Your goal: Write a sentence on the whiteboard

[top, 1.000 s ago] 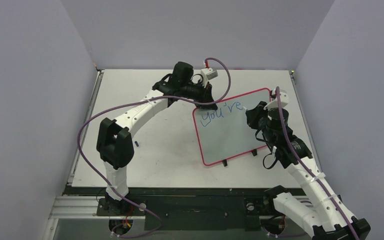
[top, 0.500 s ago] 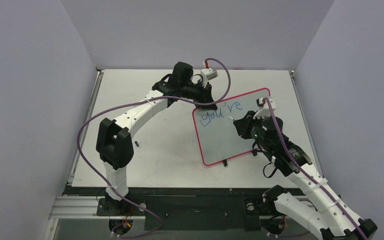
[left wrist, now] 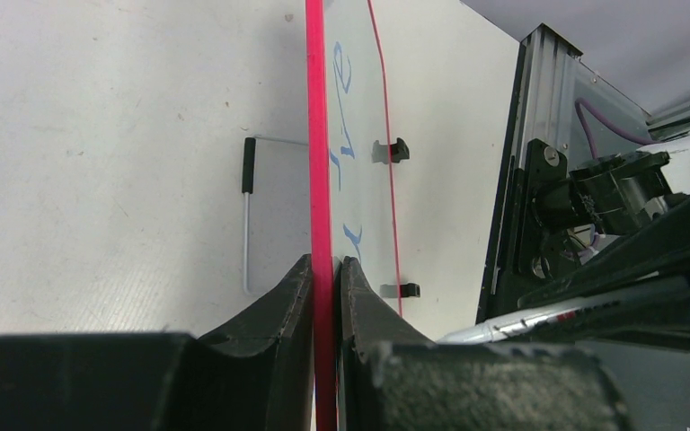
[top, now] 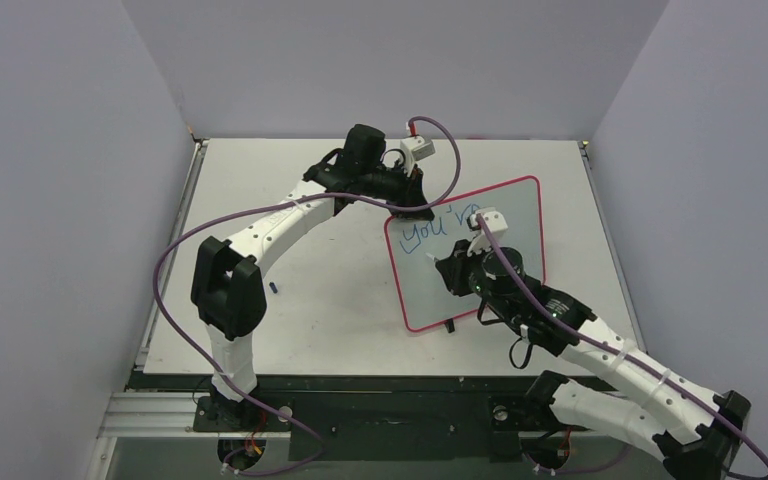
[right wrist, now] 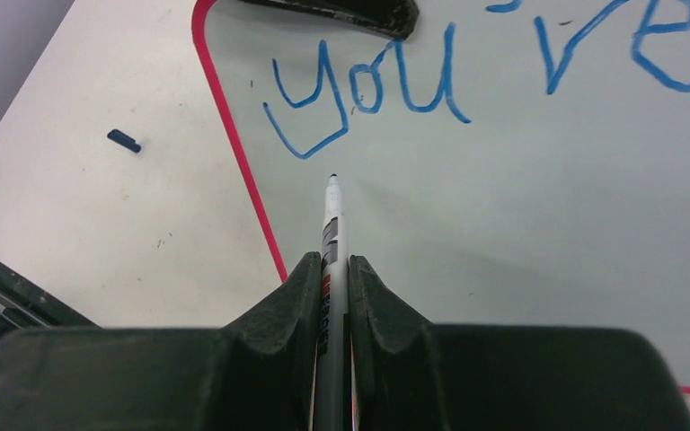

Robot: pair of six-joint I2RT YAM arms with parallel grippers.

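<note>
Blue handwritten sentence [top: 430, 229], "you're", on the whiteboard [top: 520, 215], top line.

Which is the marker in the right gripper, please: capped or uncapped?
Uncapped: the right wrist view shows the marker with a bare dark tip ahead of the right gripper, pointing at the whiteboard.

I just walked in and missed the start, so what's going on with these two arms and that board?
The left gripper has its jaws clamped on the red frame of the whiteboard at its far left corner, steadying it. The right gripper is shut on a marker, whose tip is aimed at the board just under the "you". The blue lettering reads "you're", one line only, so the sentence looks unfinished. A small blue piece lies on the table beside the board.
</note>
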